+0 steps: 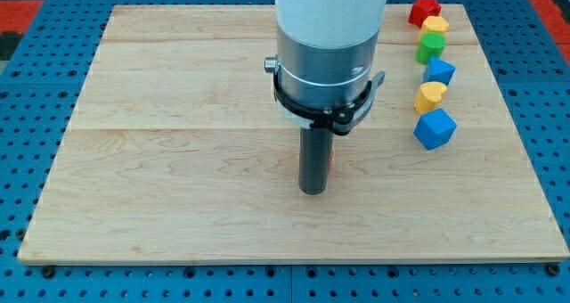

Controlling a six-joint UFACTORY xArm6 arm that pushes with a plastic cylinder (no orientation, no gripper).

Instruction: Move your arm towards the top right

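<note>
My tip (313, 192) rests on the wooden board (178, 160) a little below its middle. A small red block (331, 158) shows as a sliver just behind the rod on its right side, mostly hidden. A column of blocks runs down the view's right: a red star-like block (424, 10) at the top, then a yellow block (435, 26), a green block (431, 45), a blue block (439, 70), a yellow block (430, 96) and a blue cube (435, 128). My tip is well to the left of and below this column.
The white and grey arm body (325, 45) hangs over the board's top middle and hides what is behind it. A blue perforated table (27, 89) surrounds the board on all sides.
</note>
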